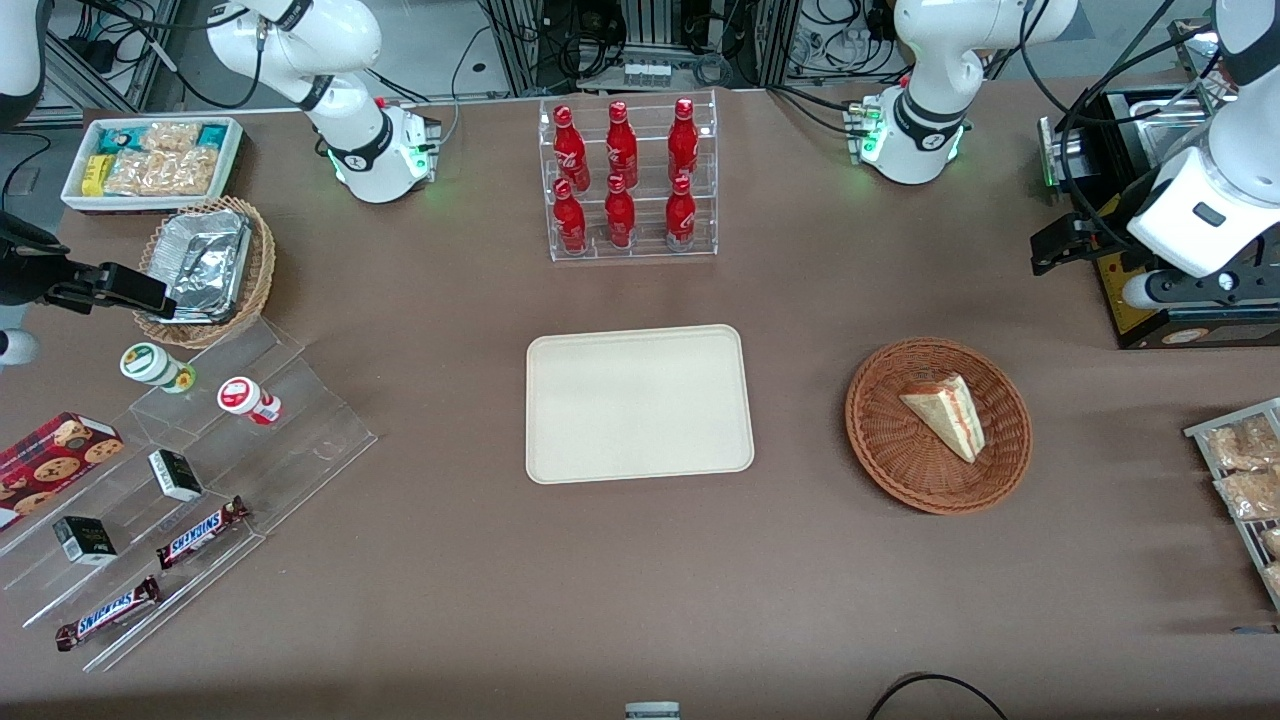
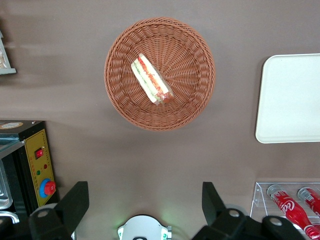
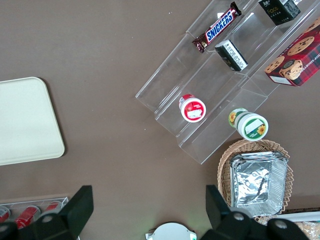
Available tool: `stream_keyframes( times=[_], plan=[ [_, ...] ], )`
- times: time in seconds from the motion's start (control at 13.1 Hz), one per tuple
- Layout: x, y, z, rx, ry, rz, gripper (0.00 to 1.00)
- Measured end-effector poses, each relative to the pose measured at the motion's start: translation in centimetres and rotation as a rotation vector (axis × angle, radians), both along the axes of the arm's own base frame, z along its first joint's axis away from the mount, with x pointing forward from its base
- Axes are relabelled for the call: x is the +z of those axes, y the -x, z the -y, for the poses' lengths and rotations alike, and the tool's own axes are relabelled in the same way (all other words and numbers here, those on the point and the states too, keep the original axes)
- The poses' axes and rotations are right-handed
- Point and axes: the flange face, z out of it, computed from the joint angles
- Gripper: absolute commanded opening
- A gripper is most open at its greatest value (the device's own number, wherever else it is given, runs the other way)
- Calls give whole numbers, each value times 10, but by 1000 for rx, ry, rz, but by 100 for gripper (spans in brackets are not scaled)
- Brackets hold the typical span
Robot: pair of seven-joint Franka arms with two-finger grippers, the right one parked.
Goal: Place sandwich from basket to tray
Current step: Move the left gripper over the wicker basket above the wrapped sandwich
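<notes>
The sandwich (image 1: 946,414) (image 2: 152,80), a pale bread wedge with red and green filling, lies in the round reddish-brown wicker basket (image 1: 885,445) (image 2: 190,100). The cream rectangular tray (image 1: 638,403) (image 2: 290,97) sits bare at mid-table, beside the basket toward the parked arm's end. My gripper (image 1: 1052,250) (image 2: 144,192) hangs high over the table near the working arm's end, farther from the front camera than the basket. It is open, with nothing between its black fingers (image 2: 75,200).
A clear rack of red bottles (image 1: 628,180) stands farther from the front camera than the tray. A black toaster oven (image 1: 1150,300) sits beside my gripper. Snack packets (image 1: 1240,470) lie at the working arm's end. Acrylic steps with snacks (image 1: 170,480), a tan foil-tray basket (image 1: 205,270) and a white bin (image 1: 150,160) fill the parked arm's end.
</notes>
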Motion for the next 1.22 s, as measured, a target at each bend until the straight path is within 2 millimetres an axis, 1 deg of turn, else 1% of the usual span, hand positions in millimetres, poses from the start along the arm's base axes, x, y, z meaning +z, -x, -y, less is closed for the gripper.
stream_keyframes(
  times=[0.31, 0.38, 0.46, 0.69, 0.84, 0.99, 1.22],
  plan=[
    [-5, -2, 1, -1, 0, 3, 100],
    [-12, -4, 1, -1, 1, 8, 100],
    [-22, -6, 1, -1, 1, 9, 100],
    [-64, -11, 2, -1, 1, -1, 100],
    [-97, -14, 2, -2, 2, 8, 100],
    [-132, -15, 3, -1, 4, 21, 100],
    [-189, -12, 2, -1, 10, 71, 100]
  ],
)
